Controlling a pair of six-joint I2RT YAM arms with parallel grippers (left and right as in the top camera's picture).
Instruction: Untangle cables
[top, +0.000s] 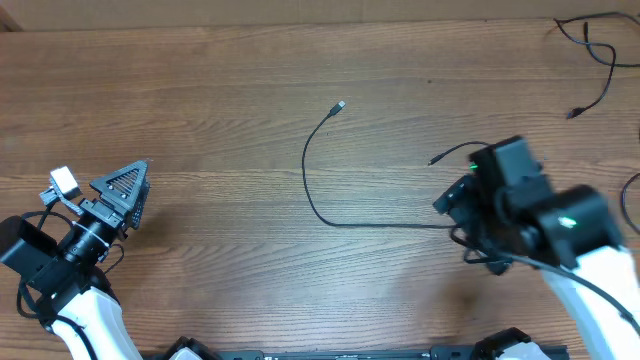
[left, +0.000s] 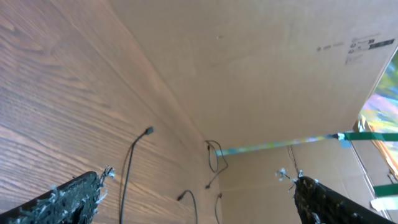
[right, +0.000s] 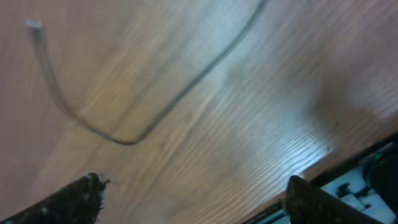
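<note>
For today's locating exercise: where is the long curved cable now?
Overhead view: the cable lies mid-table, silver tip toward the far edge, its other end vanishing under the right arm.

1. Table (top: 200, 70): brown wood grain, mostly matt, with a pale sheen in the right wrist view.
2. Cable (top: 310, 190): thin, black, smooth sheath; plug (top: 341, 105) tipped in silvery metal.
3. Left fingers (left: 68, 199): black, rough, ragged at the edges.
4. Cardboard (left: 261, 74): tan, matt, plain.
5. Right arm (top: 600, 290): white shell, smooth, glossy like plastic.
6. Tape (left: 367, 135): green, shiny.
</note>
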